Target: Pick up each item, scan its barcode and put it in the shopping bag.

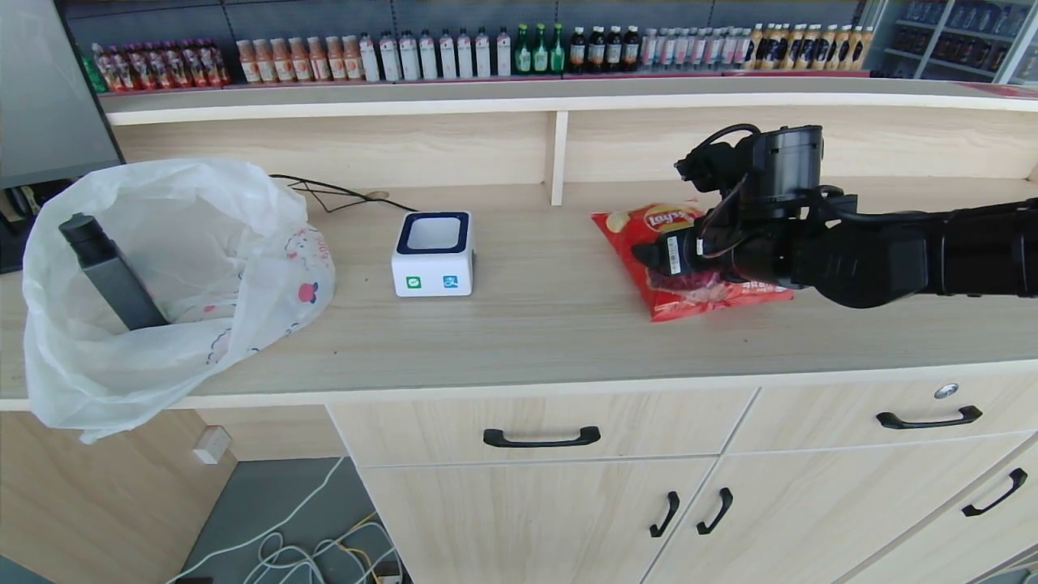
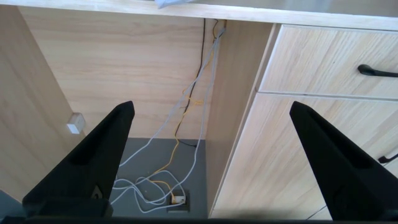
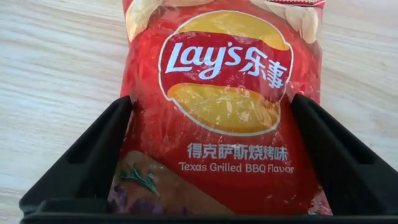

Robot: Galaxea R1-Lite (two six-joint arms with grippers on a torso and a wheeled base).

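Chip bag [image 1: 645, 231] flat on countertop [image 1: 551, 324], right half near back edge; right gripper [image 3: 211, 106] released, fingers [image 3: 93, 155] astride bag; left gripper [image 2: 211, 107] released, below countertop

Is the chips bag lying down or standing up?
Lying down. The chips rest flat on the counter, picture side up, with the open right claw straddling them.

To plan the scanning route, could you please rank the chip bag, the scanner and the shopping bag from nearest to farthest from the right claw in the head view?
1. Chip bag, directly under the right claw, on the right side of the counter.
2. Scanner, mid-counter, to the claw's left.
3. Shopping bag, at the counter's left end.
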